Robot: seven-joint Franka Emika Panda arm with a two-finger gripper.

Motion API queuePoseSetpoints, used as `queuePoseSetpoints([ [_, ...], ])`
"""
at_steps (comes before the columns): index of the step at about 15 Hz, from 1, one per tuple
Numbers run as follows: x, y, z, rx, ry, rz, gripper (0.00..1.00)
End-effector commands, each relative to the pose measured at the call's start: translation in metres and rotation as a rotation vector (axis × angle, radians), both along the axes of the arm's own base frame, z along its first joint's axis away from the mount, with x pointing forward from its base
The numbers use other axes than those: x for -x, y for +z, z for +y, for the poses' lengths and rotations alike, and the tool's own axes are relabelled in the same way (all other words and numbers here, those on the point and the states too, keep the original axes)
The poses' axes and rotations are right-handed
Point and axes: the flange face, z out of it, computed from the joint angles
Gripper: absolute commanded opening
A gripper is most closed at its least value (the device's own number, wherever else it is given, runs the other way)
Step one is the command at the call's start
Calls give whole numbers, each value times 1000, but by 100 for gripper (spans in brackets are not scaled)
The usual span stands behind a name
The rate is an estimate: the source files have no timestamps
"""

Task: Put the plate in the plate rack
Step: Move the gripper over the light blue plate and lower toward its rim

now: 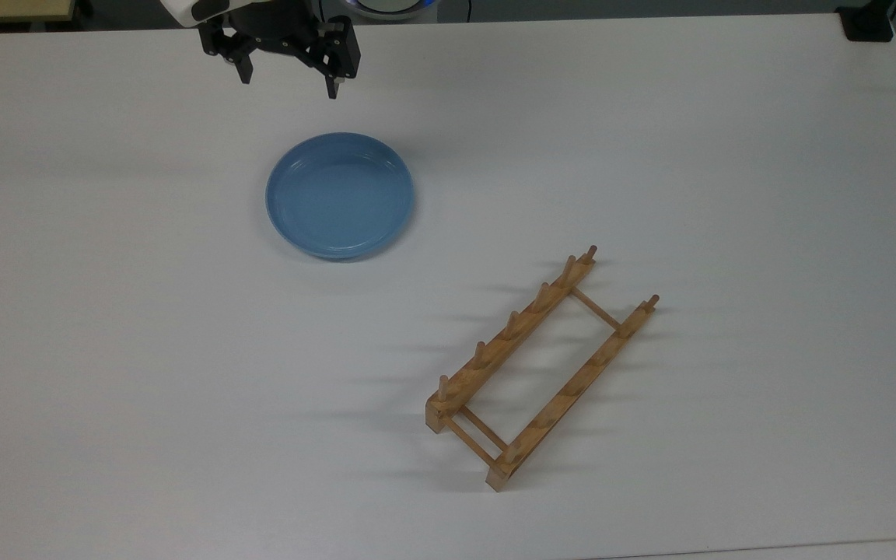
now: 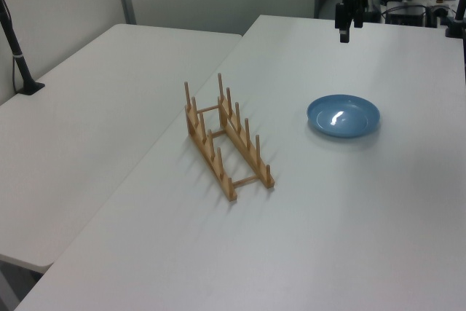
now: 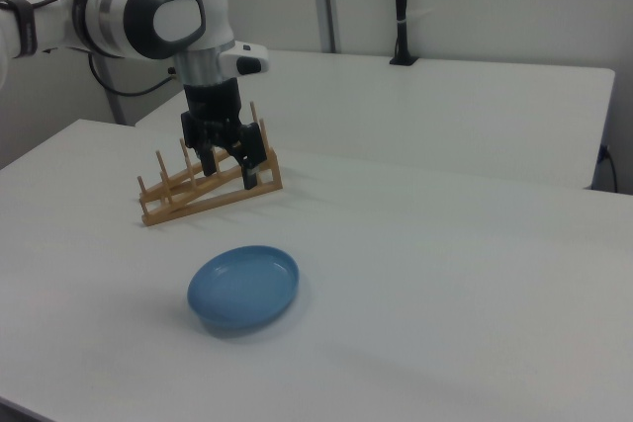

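We see a white table, a second white table beside it, and a black post.

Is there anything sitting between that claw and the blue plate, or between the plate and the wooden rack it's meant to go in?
Nothing visible. The open black two-finger gripper hangs above bare white table just beyond the round light-blue plate. Between the plate and the light-brown wooden peg rack lies only bare tabletop.
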Motion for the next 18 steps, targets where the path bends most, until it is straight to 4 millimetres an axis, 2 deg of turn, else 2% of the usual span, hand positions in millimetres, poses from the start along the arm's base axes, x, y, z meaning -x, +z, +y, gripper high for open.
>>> queuePoseSetpoints([
  [1, -1, 9, -18, -1, -24, -14, 100],
  [5, -2, 20, -24, -6, -50, -26, 100],
  [7, -4, 13, -24, -4, -46, 0, 100],
  [9, -4, 17, -24, -4, -25, 1, 100],
  [10, -7, 10, -27, 5, 15, 17, 100],
  [12, -14, 13, -34, 3, 28, 14, 100],
  [18, -34, -29, -58, -45, 108, 67, 100],
])
